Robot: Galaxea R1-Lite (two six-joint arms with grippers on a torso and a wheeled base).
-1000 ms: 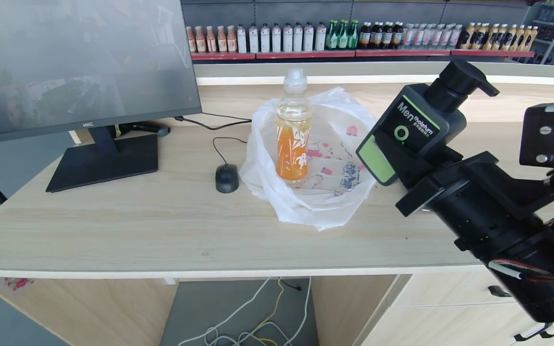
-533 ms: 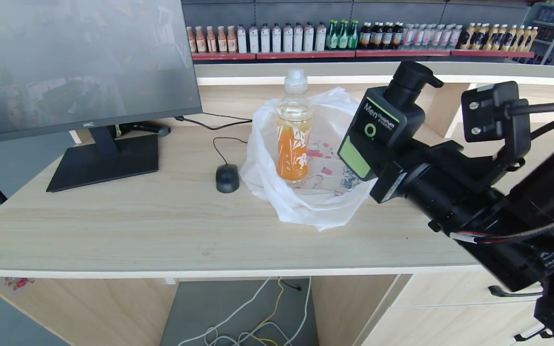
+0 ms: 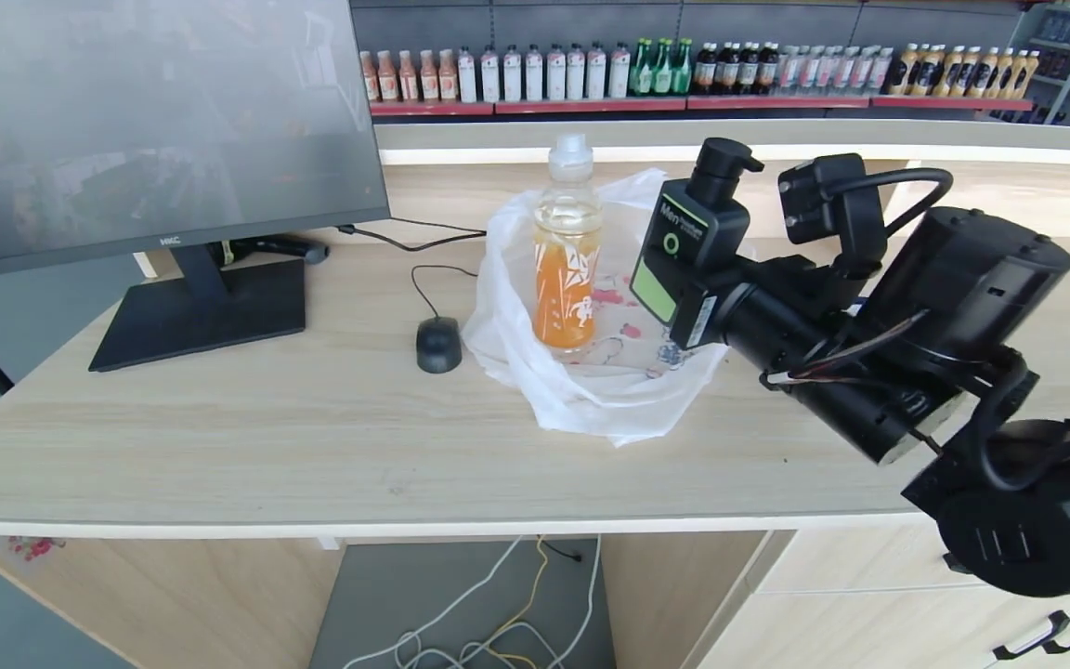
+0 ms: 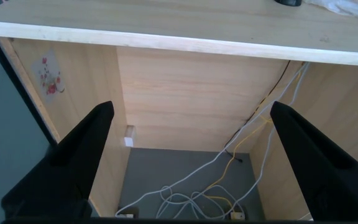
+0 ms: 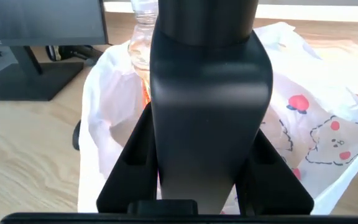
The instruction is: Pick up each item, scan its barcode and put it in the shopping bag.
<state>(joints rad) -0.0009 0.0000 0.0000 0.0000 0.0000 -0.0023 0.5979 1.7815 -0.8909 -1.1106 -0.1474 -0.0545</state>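
High in front of the counter's point(image 3: 266, 437) front edge the left gripper point(image 4: 191, 162) hangs spread and empty. The right gripper point(image 3: 700, 311), clamped on the black pump bottle point(image 3: 688, 243), has swung in from 3 o'clock this past second and holds it over the shopping bag's point(image 3: 591, 395) 3 o'clock rim, so lowering it in looks next. An orange drink bottle point(image 3: 567, 279) stands in the bag's 9 o'clock half, leaving the 3 o'clock half free.

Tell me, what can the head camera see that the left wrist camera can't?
Head view: the monitor, the orange drink bottle, and the right pincer holding a black pump bottle. Left wrist view: the left pincer, open, high in front of the counter. Both: the counter, the mouse, the shopping bag and the cables underneath.
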